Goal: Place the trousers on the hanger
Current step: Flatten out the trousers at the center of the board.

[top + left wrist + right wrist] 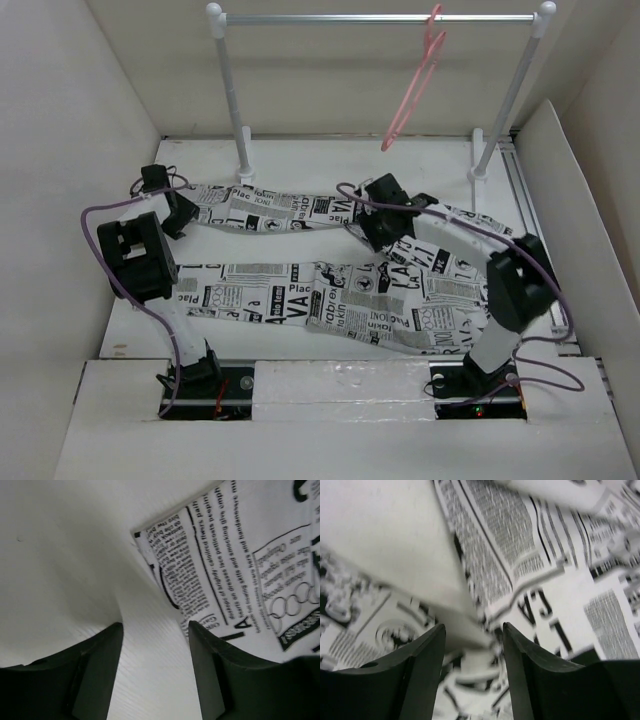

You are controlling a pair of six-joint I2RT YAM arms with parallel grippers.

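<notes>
the soft white cloth trousers printed with black newspaper text are lying flat on the white table. both legs are stretching toward the left, and the waist end is disappearing under the right arm. the thin pink plastic hanger is hanging by its hook from the white-and-silver rail at the back, well apart from the cloth.

the left gripper is sitting at the far-left end of the upper leg. in the left wrist view its jaws are standing wide apart over bare table. one finger is lying against the hem edge of the trousers, though whether it is touching is hard to tell.

the right gripper is hovering low over the crotch area. its wrist view is blurring badly. the jaws are gaping open above rumpled print and are clamping nothing. the pale patch at upper left could be table or plain cloth; i cannot tell which.
</notes>
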